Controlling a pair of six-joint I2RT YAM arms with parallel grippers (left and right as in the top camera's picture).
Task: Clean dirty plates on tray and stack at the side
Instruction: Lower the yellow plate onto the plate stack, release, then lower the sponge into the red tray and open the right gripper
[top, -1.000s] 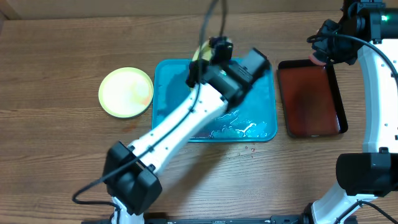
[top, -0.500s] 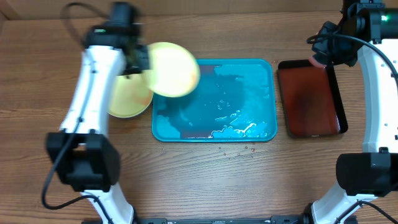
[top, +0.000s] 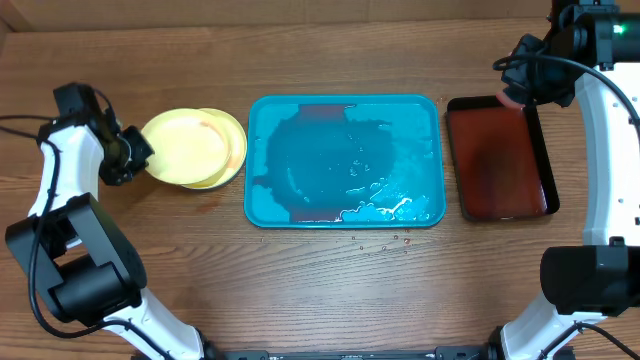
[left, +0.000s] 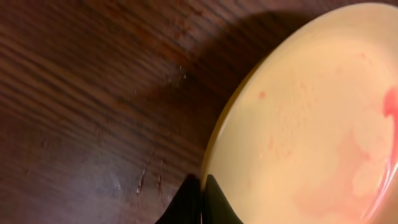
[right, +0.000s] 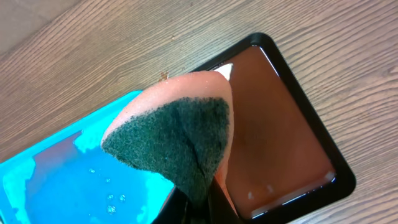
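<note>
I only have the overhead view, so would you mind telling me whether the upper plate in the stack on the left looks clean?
Observer: Not quite. The left wrist view shows pale pink-red smears across the upper plate.
Operator: Thank you. Is the left gripper gripping it?
Observer: It appears so. The left gripper looks closed on the plate's rim at the bottom of that view.
Operator: And what is the pink thing at the right gripper?
Observer: A sponge, pink with a dark green scouring face, pinched in the right gripper.
</note>
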